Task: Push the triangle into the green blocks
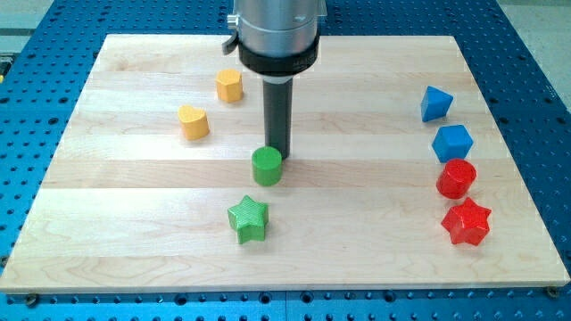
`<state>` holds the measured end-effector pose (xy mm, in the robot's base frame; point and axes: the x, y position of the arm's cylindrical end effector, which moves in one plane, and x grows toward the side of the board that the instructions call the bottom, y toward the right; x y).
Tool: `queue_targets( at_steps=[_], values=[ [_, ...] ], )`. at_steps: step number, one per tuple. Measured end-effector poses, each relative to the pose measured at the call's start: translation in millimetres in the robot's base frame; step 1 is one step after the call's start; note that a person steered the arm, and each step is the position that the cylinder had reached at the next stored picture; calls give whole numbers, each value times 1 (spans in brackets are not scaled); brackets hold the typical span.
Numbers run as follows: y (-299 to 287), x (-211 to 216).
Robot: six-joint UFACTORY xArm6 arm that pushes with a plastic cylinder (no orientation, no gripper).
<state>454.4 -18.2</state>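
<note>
Lying right of tool [281, 156] (blue triangle [436, 103])

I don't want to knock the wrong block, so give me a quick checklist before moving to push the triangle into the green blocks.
1. Blue triangle in sight, view's upper right: ok.
2. Is my tip beside the triangle, on its right: not ok; it stands by the green cylinder.
3. Tip clear of the cylinder: cannot tell; they look touching.
4. Green star close to the cylinder: ok.
5. Path from triangle to greens free of blocks: ok.
6. Other blue block apart from the triangle: ok.
</note>
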Motion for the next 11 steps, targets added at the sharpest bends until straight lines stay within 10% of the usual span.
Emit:
queue_targets(
  at_steps=[1, 3, 6, 7, 9, 11],
  values=[
    [-75, 60],
    [-30, 27],
    [238, -222],
    [359, -238],
    [308, -161],
    [117, -76]
  ],
)
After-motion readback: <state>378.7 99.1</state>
